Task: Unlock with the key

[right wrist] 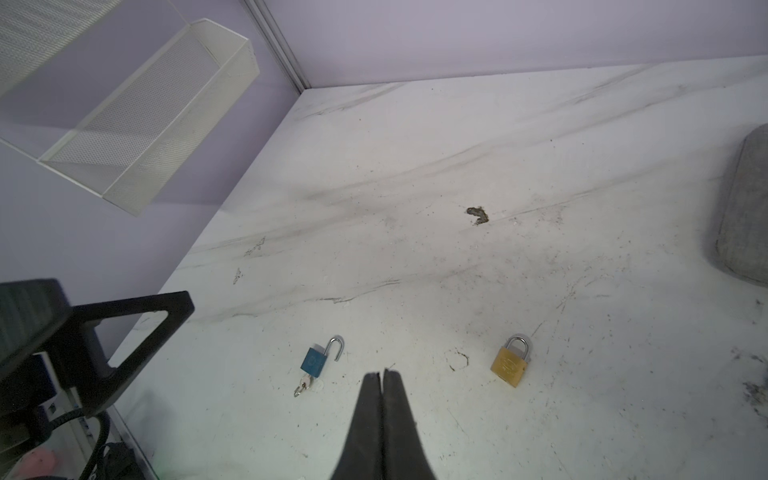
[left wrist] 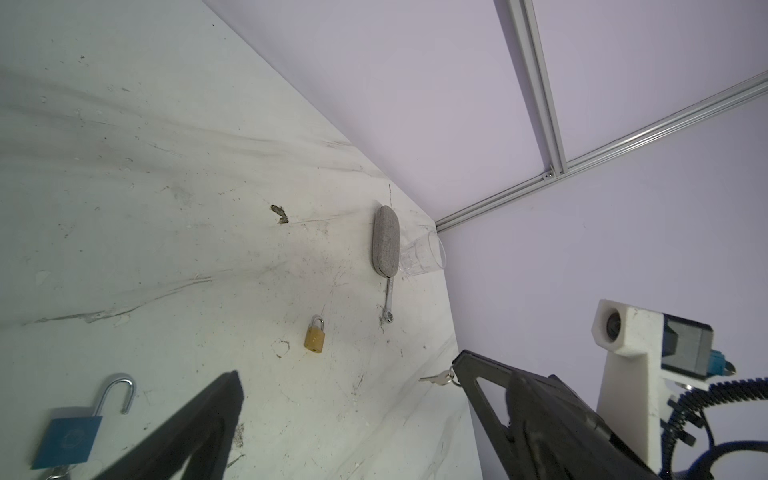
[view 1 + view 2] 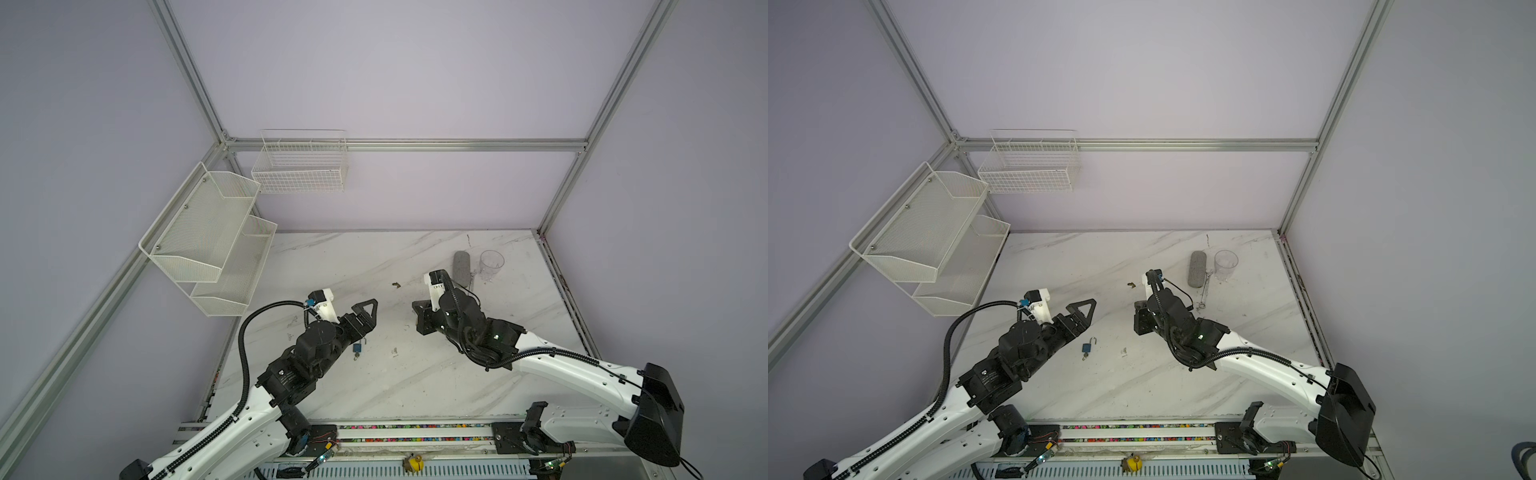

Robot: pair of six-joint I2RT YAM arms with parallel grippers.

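Key [image 2: 436,378]: small, silver, on a ring. It hangs clear of the table at the tip of the right gripper [image 1: 382,374], whose jaws are pressed together. The pinch itself is hidden; judged held by the ring.

Brass lock [image 1: 510,361]: the target, shackle shut. It lies flat near the right gripper's tip, off to one side of its line and not touching. Its long axis runs front to back on the table, shackle toward the far wall and keyway end toward the robot, so the key likely has to enter from the near end. It is hidden under the right arm in both top views. The right arm is the nearer.

Left gripper [image 3: 371,309]: jaws spread wide, empty, near the blue lock [image 1: 313,361].

Blue lock: shackle already sprung, second key [image 1: 302,384] in its base. The brass lock sits between it and the wrench [image 2: 389,299].

Far right corner: wrench, grey case [image 2: 386,241] and clear glass [image 2: 424,257], close together.

Table [image 1: 457,145]: white marble pattern, scuffed, with one dark fleck [image 1: 477,214].

Room: lilac walls and an aluminium frame, with a mesh rack [image 3: 208,232] and a wire basket [image 3: 299,166] on the walls.
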